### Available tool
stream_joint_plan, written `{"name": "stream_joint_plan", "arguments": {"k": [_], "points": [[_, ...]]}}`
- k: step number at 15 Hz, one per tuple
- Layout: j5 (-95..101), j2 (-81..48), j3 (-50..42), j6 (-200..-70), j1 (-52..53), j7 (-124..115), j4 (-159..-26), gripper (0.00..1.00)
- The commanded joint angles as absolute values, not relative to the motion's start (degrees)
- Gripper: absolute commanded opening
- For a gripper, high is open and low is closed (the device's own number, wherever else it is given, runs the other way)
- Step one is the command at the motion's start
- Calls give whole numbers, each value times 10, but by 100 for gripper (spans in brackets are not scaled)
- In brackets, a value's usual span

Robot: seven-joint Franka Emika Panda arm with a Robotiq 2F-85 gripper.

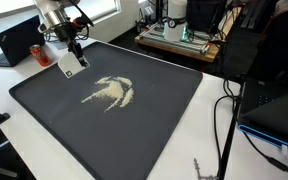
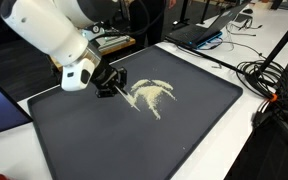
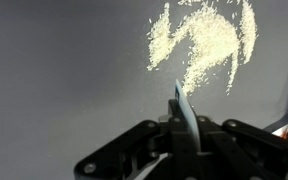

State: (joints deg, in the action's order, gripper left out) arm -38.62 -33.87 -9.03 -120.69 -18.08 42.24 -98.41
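One hand (image 1: 70, 52) is at work in the scene we see, and its fingers are pressed narrow on a thin white card (image 1: 71, 64). In the wrist view the card (image 3: 181, 100) stands on edge between the two fingers of the hand (image 3: 184, 126), its tip pointing toward the pale grains (image 3: 204, 40).

We find the grains (image 1: 111, 92) scattered in a smeared patch with curved streaks, about the middle of the dark mat (image 1: 164, 130). The mat covers most of the white table (image 1: 210, 120). The hand hangs over the mat near the corner that lies closest to the laptop (image 1: 14, 42) and the red can (image 1: 39, 52), both of which sit on the table just past that corner.

In an exterior view the hand (image 2: 111, 80) tilts down toward the mat (image 2: 184, 140), with the grains (image 2: 149, 95) just beside it. The card is near the patch but apart from it. We cannot tell whether its lower edge touches the mat or sits just above it.
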Motion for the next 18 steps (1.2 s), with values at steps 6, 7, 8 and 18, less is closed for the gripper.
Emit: {"name": "stream_joint_plan", "arguments": {"k": [6, 7, 8, 18], "points": [[-284, -359, -16, -1161, -199, 444, -893, 1], [-276, -357, -12, -1152, -197, 445, -892, 1], [-268, -355, -10, -1149, -193, 446, -892, 1], [-125, -295, -14, -1204, -130, 410, -953, 1]]}}
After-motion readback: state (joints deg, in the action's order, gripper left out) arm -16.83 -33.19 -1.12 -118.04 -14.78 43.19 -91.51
